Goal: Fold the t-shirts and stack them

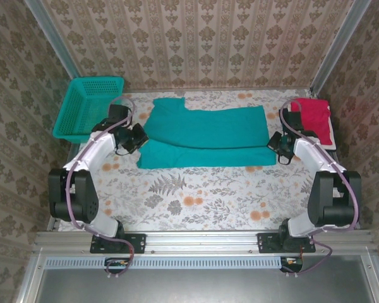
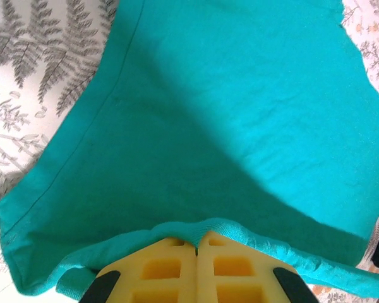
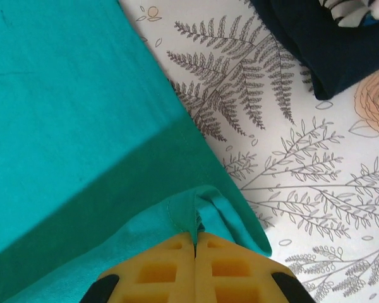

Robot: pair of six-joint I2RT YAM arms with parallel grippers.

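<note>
While elbows [image 1: 71, 186] [image 1: 332, 192] sit bent, end effectors [image 2: 197, 238] [image 3: 195, 237] clamp t-shirt [image 1: 205, 136].

This looks like a lab test booth dressed up as a home. Damask wallpaper panels [image 1: 202, 44] close three sides, held by bare aluminium posts [image 1: 52, 36] at the upper corners. A floral tablecloth [image 1: 202, 196] covers the bench, and an aluminium rail [image 1: 202, 243] along the bottom carries bolted robot arm bases [image 1: 107, 232].
</note>
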